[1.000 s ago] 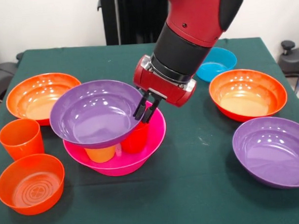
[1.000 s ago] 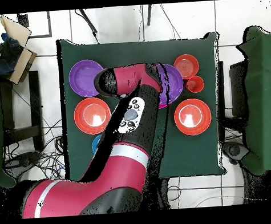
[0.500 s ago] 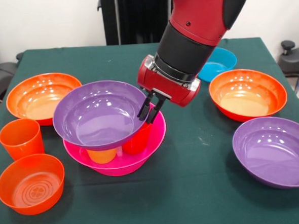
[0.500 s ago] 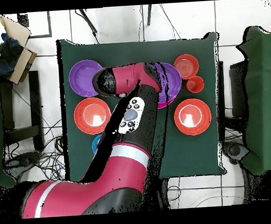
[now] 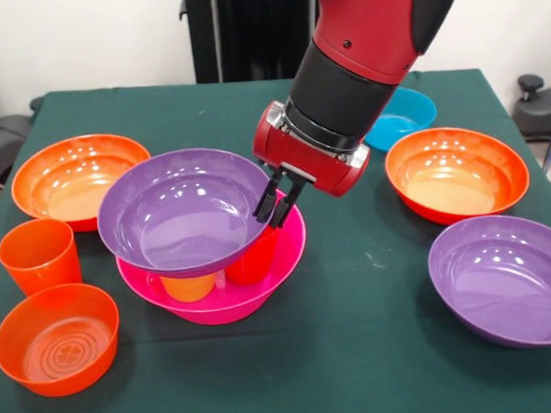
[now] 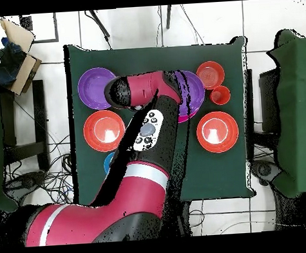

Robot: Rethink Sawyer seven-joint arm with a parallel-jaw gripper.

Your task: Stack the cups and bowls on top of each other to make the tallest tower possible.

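Front view: tool [image 5: 272,207] (hidden overhead)

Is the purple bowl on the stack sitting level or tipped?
Tipped. The purple bowl rests on cups inside the pink bowl, its rim lower toward the left, pinched by the gripper.

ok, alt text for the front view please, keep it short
A red robot arm's pincer grips the rim of a purple bowl resting on two cups inside a pink bowl. On the green table around it sit three orange bowls, an orange cup, a second purple bowl and a blue bowl.
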